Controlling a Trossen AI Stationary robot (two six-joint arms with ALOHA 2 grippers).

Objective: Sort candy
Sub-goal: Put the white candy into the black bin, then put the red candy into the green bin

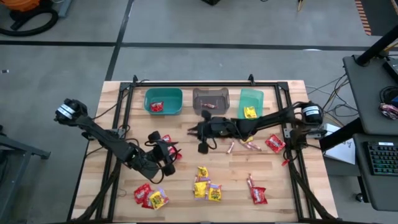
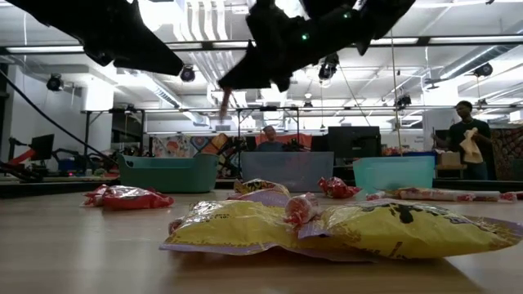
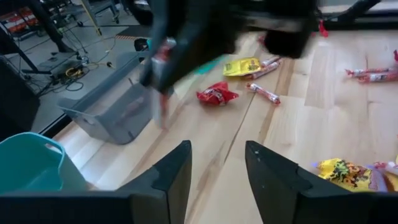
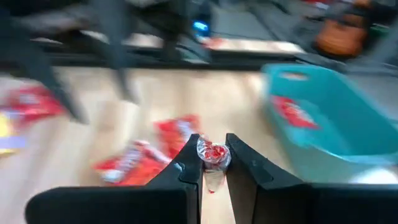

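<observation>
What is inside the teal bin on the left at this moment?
The teal bin holds one red packet on its floor, seen from above. The right wrist view also shows red inside it. Whether anything lies beneath that packet cannot be seen.

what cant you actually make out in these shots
- Grey bin contents: the high view shows a wrapped candy stick, but the low view sees just its wall.
- Print on the candy stick that the right gripper pinches: blurred by motion in the right wrist view.
- Left gripper: open and empty in its wrist view; in the high view its fingers merge with the dark arm.
</observation>
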